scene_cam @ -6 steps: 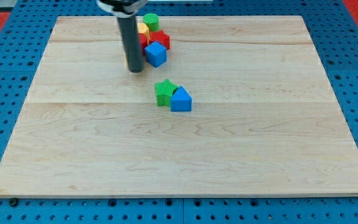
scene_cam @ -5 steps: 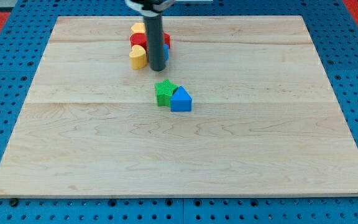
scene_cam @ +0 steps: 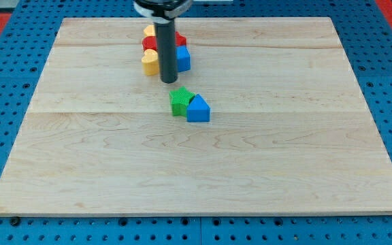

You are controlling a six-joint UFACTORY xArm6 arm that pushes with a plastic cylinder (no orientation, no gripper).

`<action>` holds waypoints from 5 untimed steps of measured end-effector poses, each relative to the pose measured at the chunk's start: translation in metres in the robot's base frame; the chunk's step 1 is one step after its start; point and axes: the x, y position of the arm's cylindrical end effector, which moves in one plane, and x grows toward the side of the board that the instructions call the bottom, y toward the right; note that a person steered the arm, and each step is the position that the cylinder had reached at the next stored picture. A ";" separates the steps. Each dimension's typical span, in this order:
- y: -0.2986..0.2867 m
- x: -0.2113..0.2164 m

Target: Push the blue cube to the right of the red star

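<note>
The blue cube (scene_cam: 183,58) sits in a tight cluster near the view's top, just right of my rod, which hides part of it. Red block surface (scene_cam: 148,43) shows on the rod's left, and a sliver of red (scene_cam: 180,41) shows above the cube. I cannot make out the red star's full shape. My tip (scene_cam: 169,81) rests on the board just below the cluster, at the cube's lower left and right of a yellow block (scene_cam: 150,62).
A second yellow block (scene_cam: 149,30) lies at the cluster's top. A green star (scene_cam: 180,101) and a blue triangular block (scene_cam: 199,109) touch each other just below and right of my tip. The wooden board (scene_cam: 284,170) lies on a blue pegboard.
My rod swung from the cluster's left side to its front and then drew slightly down. The blue cube has shifted a little to the right. The lower yellow block is now uncovered.
</note>
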 end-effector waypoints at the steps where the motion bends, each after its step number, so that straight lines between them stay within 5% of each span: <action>1: -0.014 -0.019; 5: 0.054 -0.044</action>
